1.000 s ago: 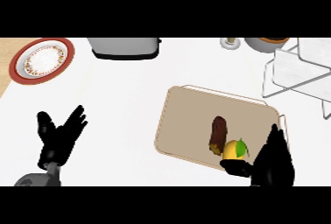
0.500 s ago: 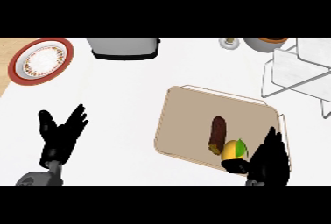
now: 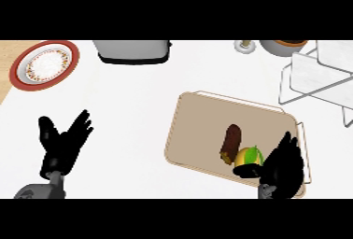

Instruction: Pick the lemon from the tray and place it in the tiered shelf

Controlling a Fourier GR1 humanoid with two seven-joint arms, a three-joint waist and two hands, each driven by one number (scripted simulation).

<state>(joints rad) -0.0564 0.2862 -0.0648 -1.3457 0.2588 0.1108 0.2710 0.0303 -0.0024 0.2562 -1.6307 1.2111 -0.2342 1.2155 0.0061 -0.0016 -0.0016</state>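
You see the lemon point(image 3: 250, 156) lying on the tray point(image 3: 200, 126), in the tray's near right part. It is yellow, with a green patch on its far side. On its left it touches a long dark brown food item point(image 3: 231, 139), which lies with one end toward the far side; what it is exactly you cannot tell.

Just to the right of the lemon is the right hand point(image 3: 284, 163). Its fingers are stretched out and point to the far side, over the right edge of the tray. Its thumb point(image 3: 246, 171) reaches to the left along the near side of the lemon. The hand has not closed round the fruit, and whether the thumb touches the lemon is not clear from this view.

The tray is beige, with a raised rim, and it sits turned a little on the white counter point(image 3: 131, 107).

The tiered shelf point(image 3: 314, 77), made of thin wire with pale panels, stands at the far right, well apart from the lemon.

The left hand point(image 3: 63, 144) rests at the near left with its fingers spread and pointing up, and it holds nothing.

At the far left there is a plate point(image 3: 43, 64) with a red rim. A grey appliance point(image 3: 132, 50) stands at the far edge, and a grey bowl with an orange-brown rim point(image 3: 286, 45) is to the right of it.
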